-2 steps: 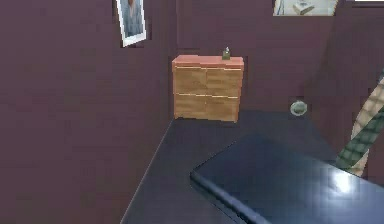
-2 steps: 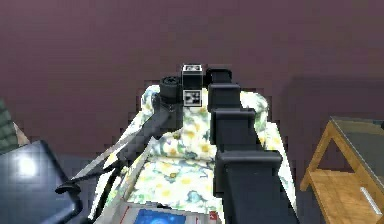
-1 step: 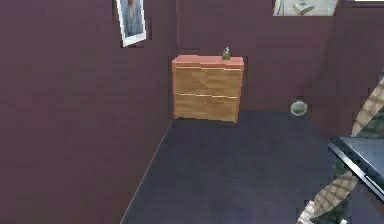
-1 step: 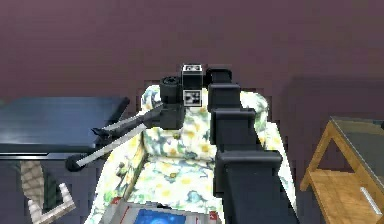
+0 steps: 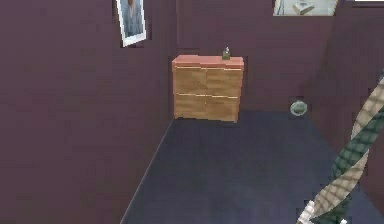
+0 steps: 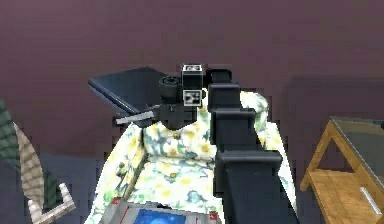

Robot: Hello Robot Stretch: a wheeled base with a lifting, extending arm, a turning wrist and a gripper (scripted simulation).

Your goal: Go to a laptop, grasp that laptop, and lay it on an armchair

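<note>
Nearest to me in the arm side view ran the arm [image 6: 250,170], a dark square bar climbing from the bottom edge over a flower-patterned armchair [image 6: 170,160]. At the near edge of the seat lay a flat red-framed thing with a blue face [image 6: 155,214]; I could not make out what it was. At the bar's far end sat two white marker squares [image 6: 192,85], with the dark body of the jaws just left of them. The laptop [image 6: 130,84], a dark flat slab, hung there, slightly tilted, above the armchair's far left part and clear of the cushions. The jaws held it, though I could not tell whether they stood apart or together. Right of the armchair stood a wooden bench with a glass top [image 6: 350,150]; at the left edge rose a green-and-white striped shape [image 6: 22,160].

Ahead, in the forward view, a wooden dresser [image 5: 208,88] stood against the far wall with a small dark object [image 5: 226,52] on top. A framed picture [image 5: 131,20] hung to its left, and a small round thing [image 5: 298,107] lay on the floor to its right.
</note>
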